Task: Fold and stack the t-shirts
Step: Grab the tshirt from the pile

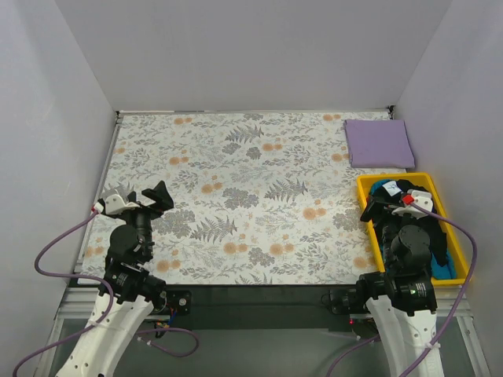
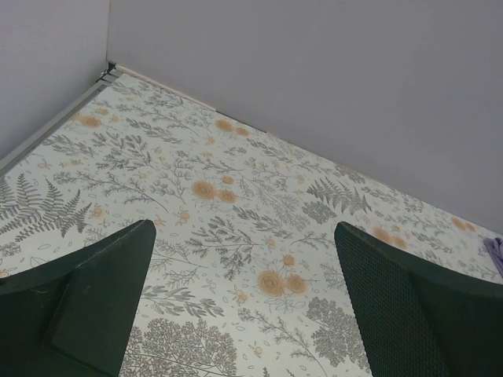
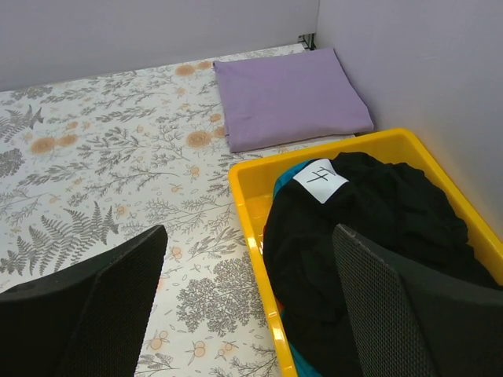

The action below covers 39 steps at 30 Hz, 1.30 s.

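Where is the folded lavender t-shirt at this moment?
In the top view the lavender t-shirt lies folded flat on the floral cloth at the far right corner, just beyond the yellow tray.

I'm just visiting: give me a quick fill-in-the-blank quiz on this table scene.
1. The black shirt lies crumpled in a ____ tray.
2. The folded shirt beyond the tray is ____.
3. Both the left gripper and the right gripper are ____, holding nothing.
Missing words: yellow; purple; open.
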{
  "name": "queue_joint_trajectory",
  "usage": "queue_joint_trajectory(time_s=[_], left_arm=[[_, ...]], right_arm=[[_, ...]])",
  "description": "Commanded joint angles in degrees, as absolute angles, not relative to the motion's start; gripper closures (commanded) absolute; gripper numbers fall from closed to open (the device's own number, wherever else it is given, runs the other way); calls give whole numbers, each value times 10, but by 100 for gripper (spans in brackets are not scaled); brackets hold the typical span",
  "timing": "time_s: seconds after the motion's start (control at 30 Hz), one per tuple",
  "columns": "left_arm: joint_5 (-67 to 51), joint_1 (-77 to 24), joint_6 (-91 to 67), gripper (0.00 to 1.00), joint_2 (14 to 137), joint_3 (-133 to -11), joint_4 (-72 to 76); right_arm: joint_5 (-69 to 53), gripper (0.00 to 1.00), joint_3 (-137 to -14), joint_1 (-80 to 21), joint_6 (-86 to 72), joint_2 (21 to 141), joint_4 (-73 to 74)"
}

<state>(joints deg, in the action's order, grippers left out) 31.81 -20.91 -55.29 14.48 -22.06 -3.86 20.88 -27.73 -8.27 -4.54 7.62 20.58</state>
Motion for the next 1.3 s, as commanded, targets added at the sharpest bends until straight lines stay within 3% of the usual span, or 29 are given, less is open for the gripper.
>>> queue_joint_trajectory(time_s=[0.0, 0.1, 0.23, 0.57, 0.7, 1.0, 1.17, 1.2, 1.27], left_arm=[[309, -200, -553, 2, 149, -217, -28], [302, -197, -556, 2, 149, -217, -28], [305, -194, -572, 2, 160, -222, -42], [286, -196, -620, 2, 109, -220, -73], [289, -196, -625, 2, 78, -218, -85], [295, -196, -628, 2, 47, -214, -84], [296, -196, -624, 2, 47, -212, -80], [295, -195, -624, 2, 47, -211, -80], [294, -195, -624, 2, 49, -212, -79]], right_arm=[[226, 7, -306, -84, -47, 83, 199], [230, 2, -314, -84, -49, 96, 200], [235, 2, -327, -84, -71, 152, 206], [354, 2, -462, -72, -175, 523, 303], [316, 2, -486, 15, -210, 605, 294], [230, 8, -491, 100, -250, 721, 232], [123, 28, -467, 103, -283, 753, 230], [107, 37, -460, 102, -281, 748, 231], [72, 75, -450, 101, -271, 714, 230]])
